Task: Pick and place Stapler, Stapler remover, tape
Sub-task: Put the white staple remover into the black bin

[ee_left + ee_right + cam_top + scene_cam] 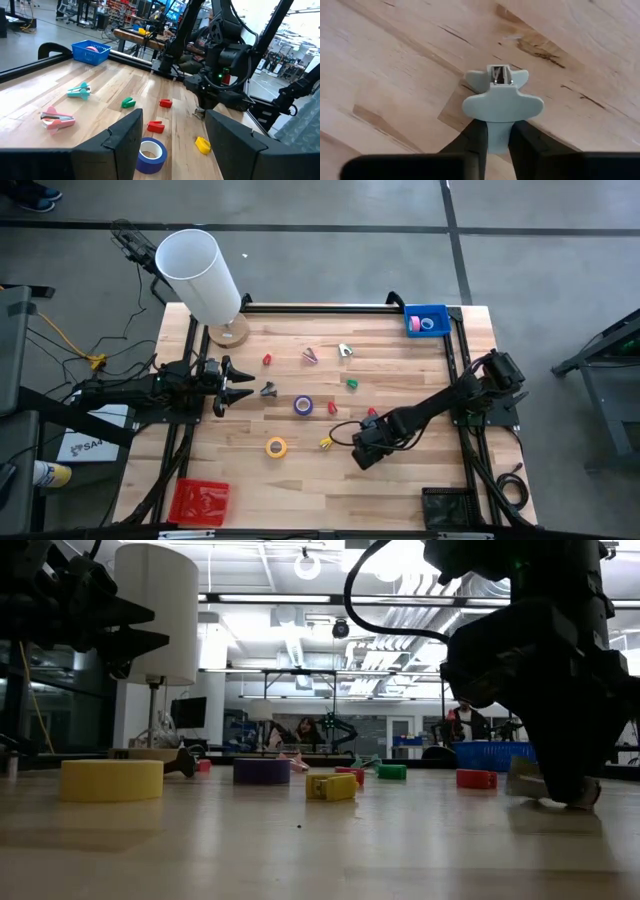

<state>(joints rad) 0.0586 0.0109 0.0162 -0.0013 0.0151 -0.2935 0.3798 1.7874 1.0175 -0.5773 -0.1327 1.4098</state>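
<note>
My right gripper [362, 454] is low over the table's near middle, shut on a pale blue-grey staple remover [502, 97]. My left gripper [238, 385] hovers open at the table's left, beside a black staple remover [268, 390]. A purple tape roll [303, 406] and a yellow tape roll [276, 447] lie flat on the wood. A pink roll [428, 324] sits in the blue basket [440, 313] at the far right corner. A pink [311, 355] staple remover and small green [352, 383], red [333, 408] and yellow [326, 442] staplers lie scattered. My right gripper pinches the pale staple remover by its narrow rear stem [497, 137] between the two fingers [476, 136], which come from above, pointing down. Its winged jaw end [496, 75] points at the wood. I cannot tell whether it touches the table.
A white lamp on a wooden base [228, 332] stands at the far left corner. A red tray [200, 500] sits at the near left corner and a black mesh tray [447, 508] at the near right. Bare wood [420, 380] lies between the scattered pieces and the right edge.
</note>
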